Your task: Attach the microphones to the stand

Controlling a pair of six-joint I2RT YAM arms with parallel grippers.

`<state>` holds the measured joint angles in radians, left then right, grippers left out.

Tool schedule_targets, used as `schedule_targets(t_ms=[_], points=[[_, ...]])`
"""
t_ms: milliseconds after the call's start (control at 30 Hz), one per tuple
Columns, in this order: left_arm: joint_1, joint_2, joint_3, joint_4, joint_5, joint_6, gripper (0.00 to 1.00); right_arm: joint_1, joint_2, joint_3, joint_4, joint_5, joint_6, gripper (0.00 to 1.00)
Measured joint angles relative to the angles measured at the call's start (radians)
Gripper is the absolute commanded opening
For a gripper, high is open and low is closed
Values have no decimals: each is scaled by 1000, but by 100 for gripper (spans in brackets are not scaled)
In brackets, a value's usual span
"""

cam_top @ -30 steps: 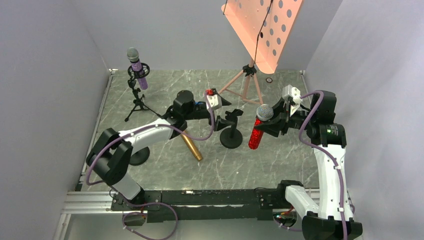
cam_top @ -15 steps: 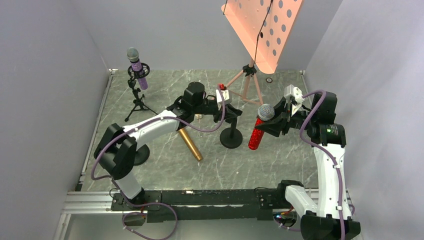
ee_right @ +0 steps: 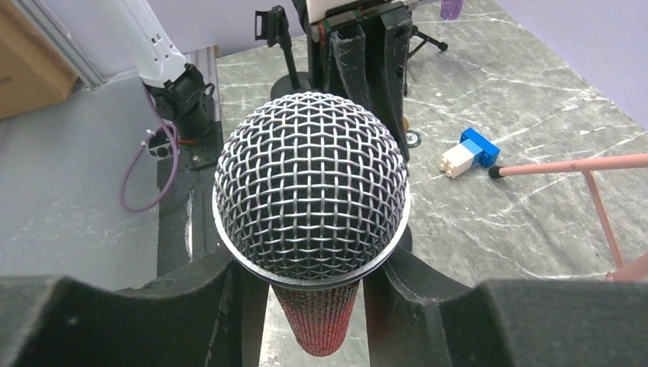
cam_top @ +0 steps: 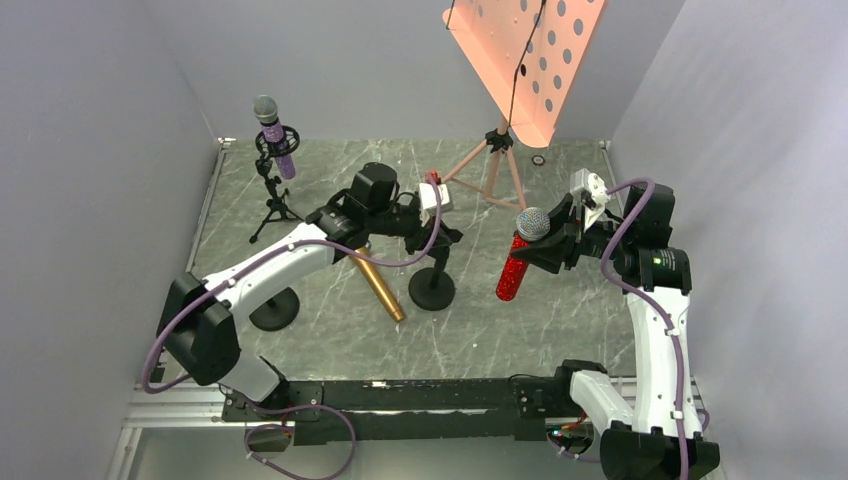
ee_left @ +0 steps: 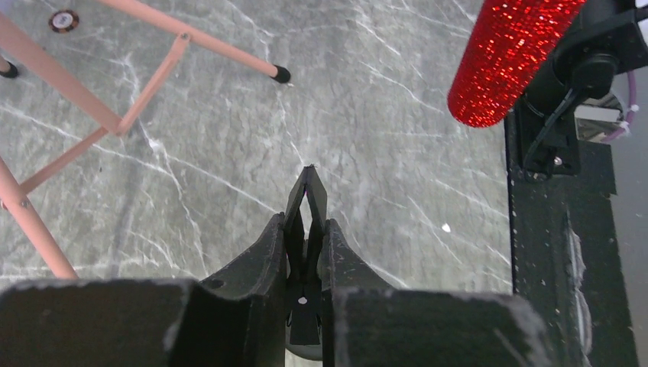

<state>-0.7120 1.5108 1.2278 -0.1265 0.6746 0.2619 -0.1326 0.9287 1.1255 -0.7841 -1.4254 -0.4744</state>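
My left gripper [cam_top: 441, 238] [ee_left: 307, 223] is shut on the clip at the top of a short black stand [cam_top: 432, 289], whose round base rests on the marble floor. The red microphone [cam_top: 513, 267] [ee_right: 309, 180], with a silver mesh head, hangs upright in my right gripper [cam_top: 537, 247] [ee_right: 313, 264], which is shut on its neck just right of that stand. On the floor under the left arm lies the gold microphone [cam_top: 381, 287]. At the far left the purple microphone [cam_top: 277, 137] sits in a black tripod stand [cam_top: 273, 195].
An orange perforated music stand [cam_top: 527, 55] on pink tripod legs [cam_top: 489, 168] fills the back centre. A second round black base [cam_top: 274, 311] sits under the left forearm. A small blue-and-white block [ee_right: 467, 152] lies beside a pink leg. Grey walls close in on three sides.
My left gripper went from open to shut on the black stand's clip, and the stand has shifted left and nearer. The right gripper has kept the red microphone almost still.
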Motion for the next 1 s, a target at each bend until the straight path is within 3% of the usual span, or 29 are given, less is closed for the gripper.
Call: schedule_targets(t_ms=[233,567,600,700,833,1000], points=[[0,-85,4,-134,-24,2,0,-4,-2,-5,6,-11,9,6],[3,-309,-318,100,-69,-74,6,-8,-2,-12,37,-28,36,6],[3,-314,-332,121,-69,-76,12,-8,-2,-13,39,-29,39,6],[4,-317,-350,158,-69,-90,46,-8,-5,-22,50,-33,48,6],[4,-321,-373,171,-74,-113,97,-8,-12,-28,54,-37,57,6],[4,-402,-433,175,-109,-130,99,-8,-14,-29,62,-45,60,6]])
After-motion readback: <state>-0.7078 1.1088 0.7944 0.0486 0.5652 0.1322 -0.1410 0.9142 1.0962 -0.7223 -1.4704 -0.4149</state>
